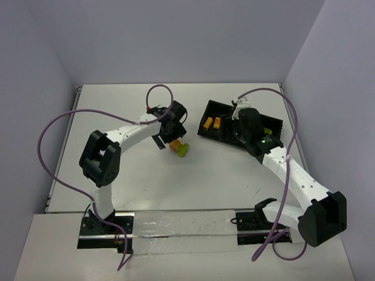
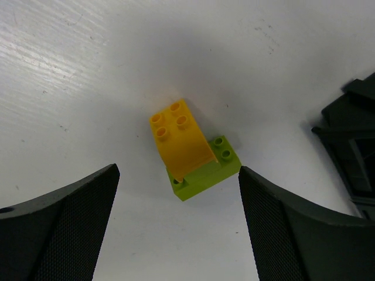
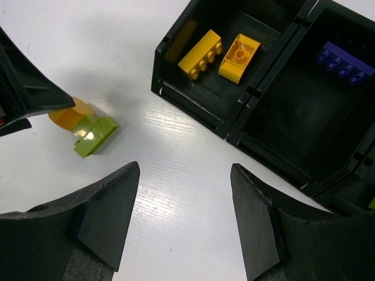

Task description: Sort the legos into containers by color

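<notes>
From above, the left gripper (image 1: pixel 170 140) hangs over a small orange-yellow studded plastic brick (image 1: pixel 175 145) and a lime green studded plastic brick (image 1: pixel 183 150). They lie together on the white table (image 1: pixel 117 105), apart from the long black plastic tray (image 1: pixel 212 108) of three square sections. The right gripper (image 1: pixel 237 132) is over this tray. In the left wrist view, the two dark fingers (image 2: pixel 64 228) stand wide apart and hold nothing. The orange-yellow brick leans on the lime green brick between them and touches neither finger. In the right wrist view, the fingers (image 3: pixel 99 216) are also apart and empty, above bare table just beside the tray. Two more orange-yellow bricks (image 3: pixel 200 54) lie in its end section, and a blue-purple brick (image 3: pixel 345 61) lies in the middle one.
</notes>
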